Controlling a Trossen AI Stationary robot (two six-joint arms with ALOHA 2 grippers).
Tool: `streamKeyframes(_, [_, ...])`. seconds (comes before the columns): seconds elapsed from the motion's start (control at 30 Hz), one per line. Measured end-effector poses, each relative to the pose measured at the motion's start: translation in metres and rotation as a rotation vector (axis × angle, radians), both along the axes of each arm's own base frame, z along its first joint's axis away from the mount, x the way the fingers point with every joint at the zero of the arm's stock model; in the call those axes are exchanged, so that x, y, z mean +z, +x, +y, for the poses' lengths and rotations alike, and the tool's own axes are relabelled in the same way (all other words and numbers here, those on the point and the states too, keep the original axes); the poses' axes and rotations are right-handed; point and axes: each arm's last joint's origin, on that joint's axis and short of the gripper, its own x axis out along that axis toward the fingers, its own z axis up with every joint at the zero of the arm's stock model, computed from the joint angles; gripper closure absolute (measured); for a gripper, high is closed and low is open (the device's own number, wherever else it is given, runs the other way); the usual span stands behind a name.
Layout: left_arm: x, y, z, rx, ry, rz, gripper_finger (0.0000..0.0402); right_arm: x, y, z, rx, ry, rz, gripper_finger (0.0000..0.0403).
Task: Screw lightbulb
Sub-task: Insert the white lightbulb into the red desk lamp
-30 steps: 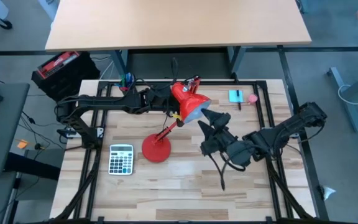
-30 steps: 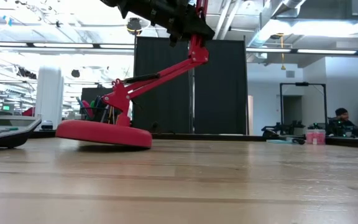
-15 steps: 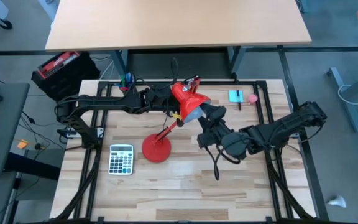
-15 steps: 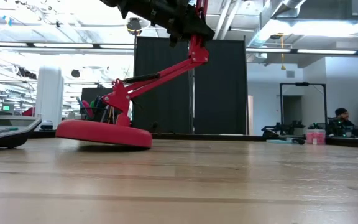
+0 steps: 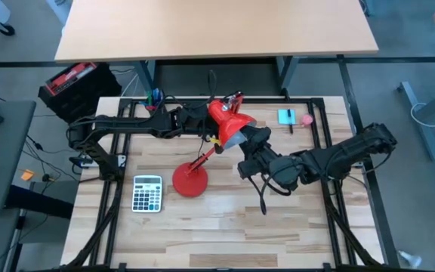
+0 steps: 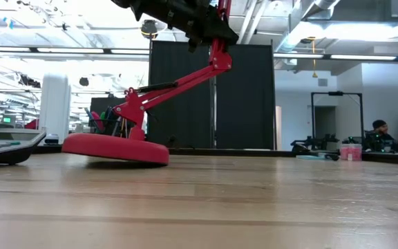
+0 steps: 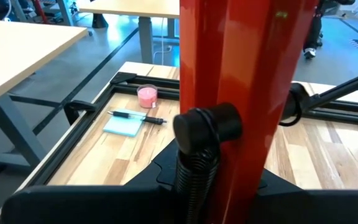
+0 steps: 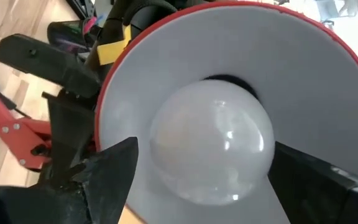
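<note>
We see a light wooden table [image 5: 225, 227] framed by black rails, with a larger pale table beyond it on a grey floor. On the wood sit a calculator [image 5: 147, 193], the round base [image 5: 190, 180] of a red desk lamp [image 5: 216, 143], and, at the far edge, a blue notepad [image 5: 285, 116], a pen [image 7: 135, 116] and a small pink cup [image 5: 306, 119]. In the low view the room behind shows bright ceiling lights, a dark panel and a person [image 6: 378, 133] seated far off at the right.

The left gripper [image 5: 202, 123] is up at the back of the lamp head; in the left wrist view the red lamp arm fills the space directly ahead of it, and its fingers are clamped on it.

The lightbulb [image 8: 211, 150] sits in the middle of the lamp's white-lined cone shade [image 8: 328, 106], its base end hidden in the socket. The right gripper [image 5: 249, 143] is at the mouth of the shade, its 2 dark fingers [image 8: 107, 171] spread wide on either side of the bulb. We cannot tell whether they touch the glass.
</note>
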Motion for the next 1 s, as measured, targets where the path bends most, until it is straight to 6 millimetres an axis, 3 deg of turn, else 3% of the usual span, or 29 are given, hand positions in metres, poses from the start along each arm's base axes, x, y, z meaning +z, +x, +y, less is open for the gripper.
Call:
streamKeyframes(0.43, [0.0,0.0,-0.0001,-0.001,0.0,0.0,0.0343,0.0022,0.0015,-0.0014,0.017,0.035,-0.05,0.0069])
streamKeyframes(0.67, [0.0001,0.0001,-0.0002,-0.001,0.0,-0.001,0.0343,0.0059,0.002,-0.0012,0.007,0.198,-0.258,0.0113])
streamKeyframes(1.0, [0.0001,0.0004,0.0001,0.005,-0.007,-0.006,0.0343,0.0061,0.0039,-0.0072,-0.035,0.601,-0.716,0.0119])
